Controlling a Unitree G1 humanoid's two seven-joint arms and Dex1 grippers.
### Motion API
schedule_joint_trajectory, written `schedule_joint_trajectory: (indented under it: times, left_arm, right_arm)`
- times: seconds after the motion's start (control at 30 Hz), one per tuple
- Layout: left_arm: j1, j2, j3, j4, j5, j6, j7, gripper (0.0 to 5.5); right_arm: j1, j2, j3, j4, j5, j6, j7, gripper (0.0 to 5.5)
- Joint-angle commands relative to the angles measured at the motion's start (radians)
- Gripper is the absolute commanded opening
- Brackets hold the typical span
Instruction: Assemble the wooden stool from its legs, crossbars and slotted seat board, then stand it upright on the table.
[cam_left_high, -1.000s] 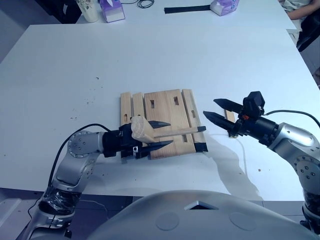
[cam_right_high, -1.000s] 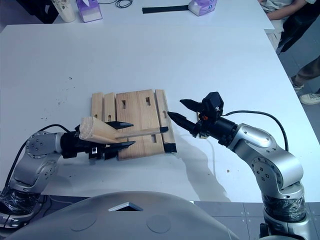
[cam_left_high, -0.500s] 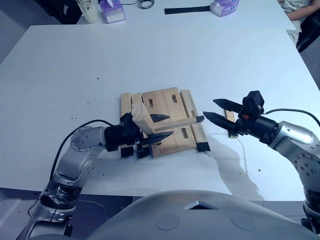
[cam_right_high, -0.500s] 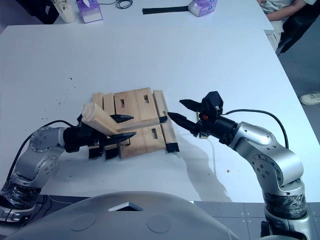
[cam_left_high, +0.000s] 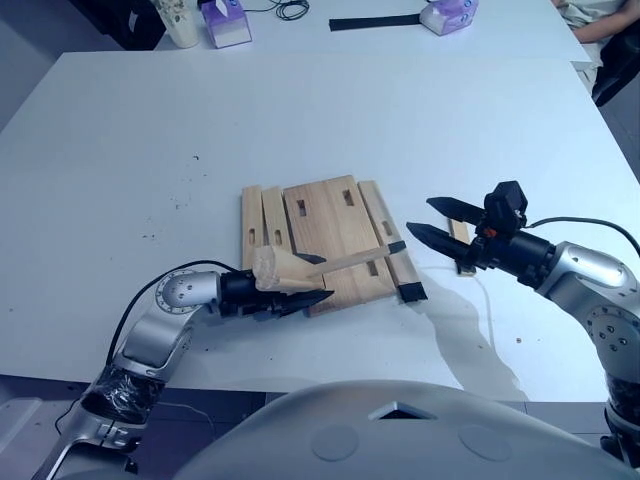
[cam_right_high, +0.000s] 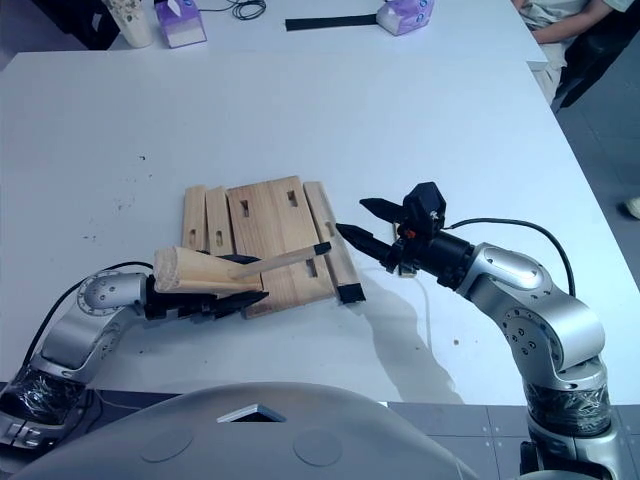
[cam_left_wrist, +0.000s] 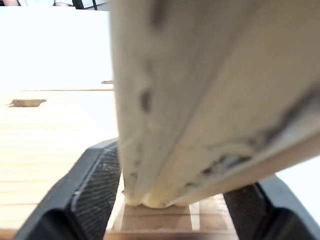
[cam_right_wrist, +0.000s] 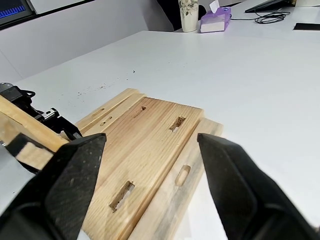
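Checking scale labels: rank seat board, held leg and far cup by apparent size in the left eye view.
1. seat board
2. leg in the left gripper
3. cup, far back, so real size unsure.

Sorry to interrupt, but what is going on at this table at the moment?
The left gripper is shut on a wooden leg, holding it low across the near part of the slotted seat board, which lies flat on the table. The right gripper hangs open right of the board. Nothing is assembled yet.
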Motion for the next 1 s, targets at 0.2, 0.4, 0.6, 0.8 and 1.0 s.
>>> schedule_joint_trajectory:
  times: [0.2,0.4,0.6,0.8,1.0]
  left_arm:
    - [-0.017,0.024,0.027,-0.019,-0.018,0.048,-0.047,4.34]
    - [-0.015,0.052,0.085,-0.033,-0.072,0.126,-0.068,4.34]
    - [-0.032,0.033,0.111,-0.015,-0.065,0.154,-0.044,4.34]
    - [0.0,0.067,0.114,-0.003,-0.021,0.112,-0.076,4.34]
    - [-0.036,0.07,0.119,0.056,0.011,0.093,-0.094,4.34]
  right_arm:
    - [-0.003,0.008,0.001,-0.011,-0.008,-0.01,-0.012,3.36]
    - [0.012,0.011,-0.009,-0.013,-0.015,-0.021,-0.02,3.36]
    - [0.012,0.0,-0.008,0.0,-0.032,-0.036,-0.008,3.36]
    - [0.025,-0.016,-0.013,0.011,-0.058,-0.055,0.013,3.36]
    - [0.027,-0.013,0.005,0.015,-0.095,-0.074,0.017,3.36]
